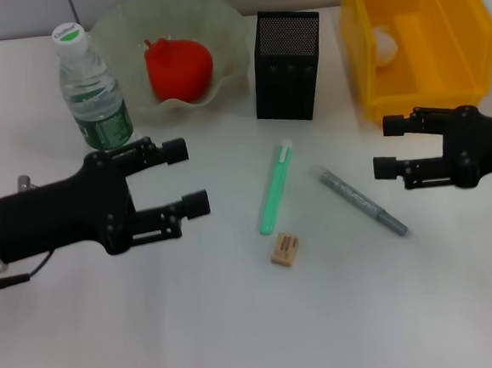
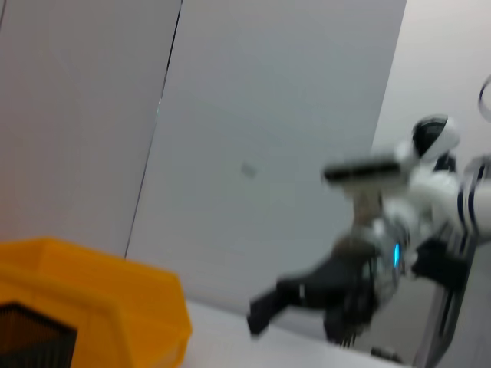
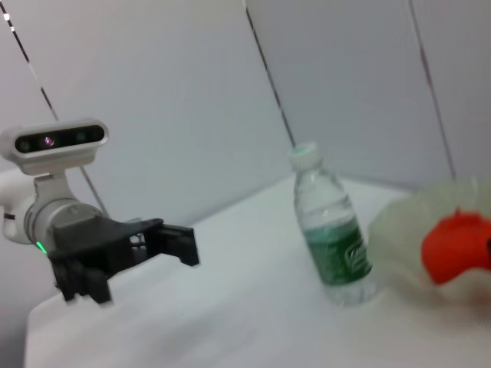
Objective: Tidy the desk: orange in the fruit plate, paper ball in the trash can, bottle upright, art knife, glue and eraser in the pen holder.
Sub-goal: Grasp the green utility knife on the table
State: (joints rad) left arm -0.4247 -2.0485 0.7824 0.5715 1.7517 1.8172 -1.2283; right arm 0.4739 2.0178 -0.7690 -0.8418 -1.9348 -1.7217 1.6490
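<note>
Eraser (image 1: pixel 284 250), green glue (image 1: pixel 275 188), grey knife (image 1: pixel 363 200) lie loose between left gripper (image 1: pixel 186 177) and right gripper (image 1: pixel 386 146), both spread, empty.

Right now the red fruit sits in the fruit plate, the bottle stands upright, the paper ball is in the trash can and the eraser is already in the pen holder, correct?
Not quite. In the head view the eraser lies on the desk, not in the pen holder. The red fruit, fruit plate, bottle, paper ball and trash can are as stated.

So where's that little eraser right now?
In the head view the eraser lies on the table near the middle, just below the green pen's lower tip, left of the grey pen.
</note>
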